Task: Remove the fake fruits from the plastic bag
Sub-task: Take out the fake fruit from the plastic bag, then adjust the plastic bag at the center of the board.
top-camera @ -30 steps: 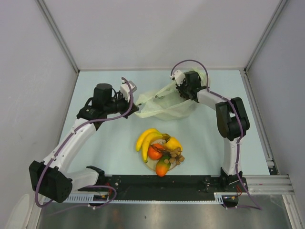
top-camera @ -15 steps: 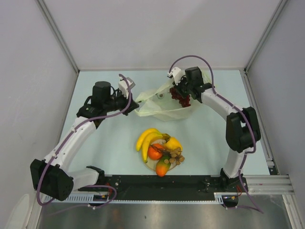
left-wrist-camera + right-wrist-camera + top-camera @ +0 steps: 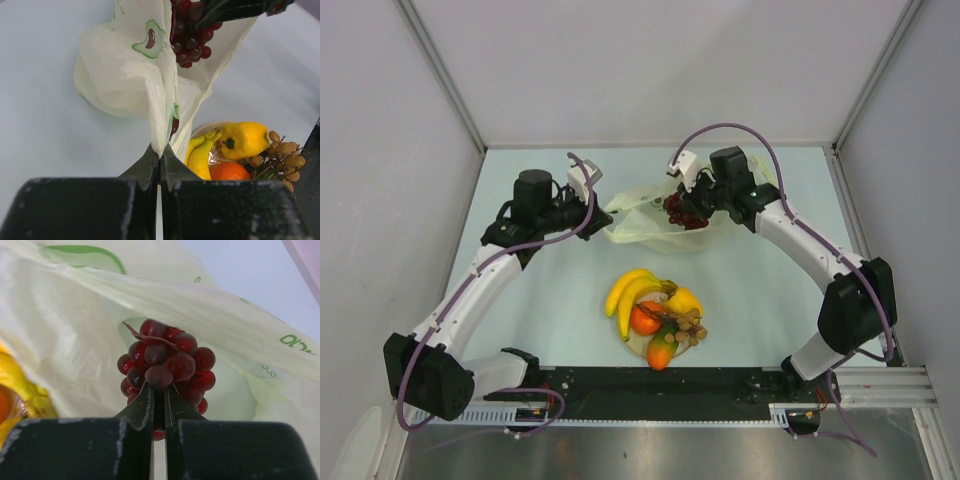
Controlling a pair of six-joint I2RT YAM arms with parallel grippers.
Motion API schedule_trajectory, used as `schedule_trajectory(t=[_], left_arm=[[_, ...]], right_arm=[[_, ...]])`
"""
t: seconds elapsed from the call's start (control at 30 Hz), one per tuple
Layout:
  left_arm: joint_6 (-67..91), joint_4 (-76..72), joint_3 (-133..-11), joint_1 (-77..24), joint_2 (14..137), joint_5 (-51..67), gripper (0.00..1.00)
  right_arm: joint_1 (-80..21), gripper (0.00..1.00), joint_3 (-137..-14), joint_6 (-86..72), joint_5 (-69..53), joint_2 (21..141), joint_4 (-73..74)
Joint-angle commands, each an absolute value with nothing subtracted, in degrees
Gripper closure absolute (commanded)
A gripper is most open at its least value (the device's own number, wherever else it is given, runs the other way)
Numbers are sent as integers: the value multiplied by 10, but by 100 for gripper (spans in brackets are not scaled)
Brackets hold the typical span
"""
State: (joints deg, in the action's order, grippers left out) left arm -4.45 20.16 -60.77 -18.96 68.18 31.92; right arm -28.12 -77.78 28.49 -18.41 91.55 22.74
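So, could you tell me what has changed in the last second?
The right fingers, shut on the grapes, drew them up inside the plastic bag and leftward. The left fingers still pinch the bag's edge; the fruits on the plate have not moved.

Robot lab cell, grey partition walls (image 3: 650,70) beyond and flanking left gripper (image 3: 607,212) and right gripper (image 3: 687,205), pale blue tabletop (image 3: 750,300) beneath them, aluminium rail (image 3: 900,380) behind them.
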Motion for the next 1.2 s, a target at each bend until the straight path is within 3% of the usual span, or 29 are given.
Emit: schedule_trajectory(t=[0.0,0.67,0.77,0.93,1.07,1.17], left_arm=[[-39,180,-628,-185,682,329,100],[-52,182,-673,-186,723,310,100],[-58,190,-771,-186,794,281,100],[-99,277,-1102,-180,996,151,100],[-52,337,-1354,-135,1097,125,100],[-60,298,-1319,-125,1058,73,100]], right_arm=[[-301,100,-785,286,-214,835,247],[-414,100,-787,250,-181,688,283],[-412,100,-804,257,-164,689,271],[-403,100,-867,235,-163,715,234],[-403,100,-916,219,-182,728,231],[-402,100,-928,193,-206,722,225]])
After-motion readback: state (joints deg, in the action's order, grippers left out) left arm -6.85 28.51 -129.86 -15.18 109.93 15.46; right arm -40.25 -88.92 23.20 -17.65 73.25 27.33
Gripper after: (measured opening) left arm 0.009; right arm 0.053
